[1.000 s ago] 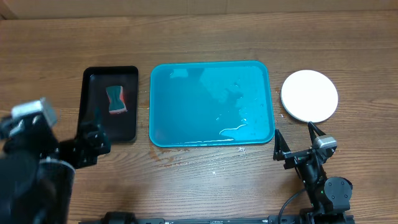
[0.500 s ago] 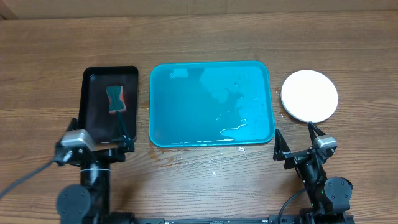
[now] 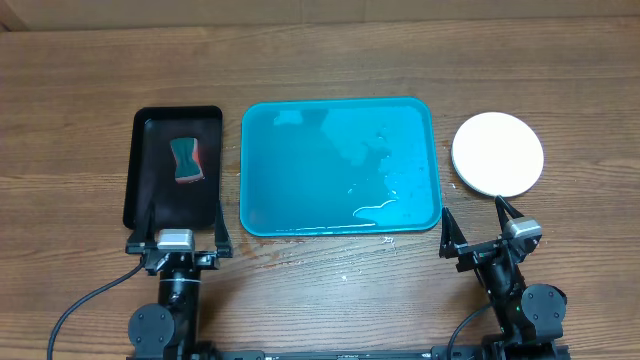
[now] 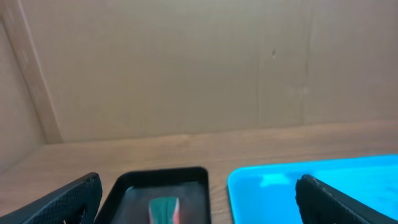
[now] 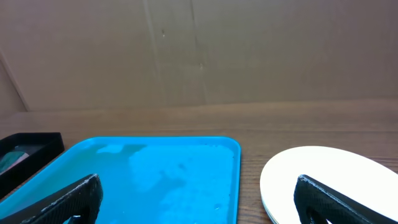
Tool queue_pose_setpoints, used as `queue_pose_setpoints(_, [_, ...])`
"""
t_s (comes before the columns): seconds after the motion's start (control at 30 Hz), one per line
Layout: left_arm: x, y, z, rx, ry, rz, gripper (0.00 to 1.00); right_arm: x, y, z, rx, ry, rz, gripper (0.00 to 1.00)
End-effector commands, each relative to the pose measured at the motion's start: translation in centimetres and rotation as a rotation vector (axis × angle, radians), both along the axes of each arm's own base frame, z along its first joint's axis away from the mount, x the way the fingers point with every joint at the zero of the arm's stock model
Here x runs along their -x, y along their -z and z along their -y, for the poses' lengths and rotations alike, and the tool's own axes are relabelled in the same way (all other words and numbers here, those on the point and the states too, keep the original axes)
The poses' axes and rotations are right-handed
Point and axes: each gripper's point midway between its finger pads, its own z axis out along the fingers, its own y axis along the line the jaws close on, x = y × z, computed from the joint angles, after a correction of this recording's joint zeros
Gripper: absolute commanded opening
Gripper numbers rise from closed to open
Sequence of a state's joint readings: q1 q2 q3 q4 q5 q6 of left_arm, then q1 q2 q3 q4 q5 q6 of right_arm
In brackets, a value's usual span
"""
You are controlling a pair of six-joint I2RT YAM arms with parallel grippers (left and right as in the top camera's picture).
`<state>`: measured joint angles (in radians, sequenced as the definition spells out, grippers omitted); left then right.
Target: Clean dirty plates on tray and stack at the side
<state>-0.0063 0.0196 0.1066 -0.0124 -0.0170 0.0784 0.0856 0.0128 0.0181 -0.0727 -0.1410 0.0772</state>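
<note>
Overhead, the tray [image 3: 340,165] lies in the middle of the wooden worktop [image 3: 320,60]. It is a turquoise-blue rectangle with rounded corners and a raised lip. Its floor is wet, with a pale film and glinting streaks of water gathered toward its near right part. A few small pale specks sit on the wood just off its near edge.

The plates [image 3: 497,153] lie on the worktop to the right of the tray, near its right edge but apart from it. From above they read as one round white disc with a clean, pale face. The right wrist view shows a layered edge at the disc's near left side, so more than one plate is stacked there. How many cannot be told, and no rim colour can be made out.

Left of the tray, just beside it, is a smaller black tray [image 3: 172,165] holding a sponge [image 3: 187,160] of green and red that is pinched at the waist.

Both arms sit at the near edge of the worktop. The left claw [image 3: 181,222] is spread wide and grips nothing, its dark fingers [image 4: 68,202] framing the near end of the black tray. The right claw [image 3: 472,212] is also spread wide and grips nothing, placed between the tray's near right corner and the plates.
</note>
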Motion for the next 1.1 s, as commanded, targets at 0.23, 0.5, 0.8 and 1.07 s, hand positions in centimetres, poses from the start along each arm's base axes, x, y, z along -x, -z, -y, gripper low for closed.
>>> queue_pose_setpoints(0.23, [-0.7, 4.7, 0.4, -0.043, 0.028, -0.088, 1.0, 0.0, 0.2, 0.0, 0.003, 0.005, 0.005, 1.0])
queue_pose_setpoints(0.5, [-0.6, 6.1, 0.8, -0.042, 0.052, -0.147, 1.0, 0.0, 0.2, 0.0, 0.003, 0.005, 0.005, 1.0])
queue_pose_setpoints(0.8, [-0.6, 6.2, 0.8, -0.041, 0.052, -0.148, 1.0, 0.0, 0.2, 0.0, 0.003, 0.005, 0.005, 1.0])
queue_pose_setpoints(1.07, [-0.6, 6.2, 0.8, -0.041, 0.052, -0.148, 1.0, 0.0, 0.2, 0.0, 0.003, 0.005, 0.005, 1.0])
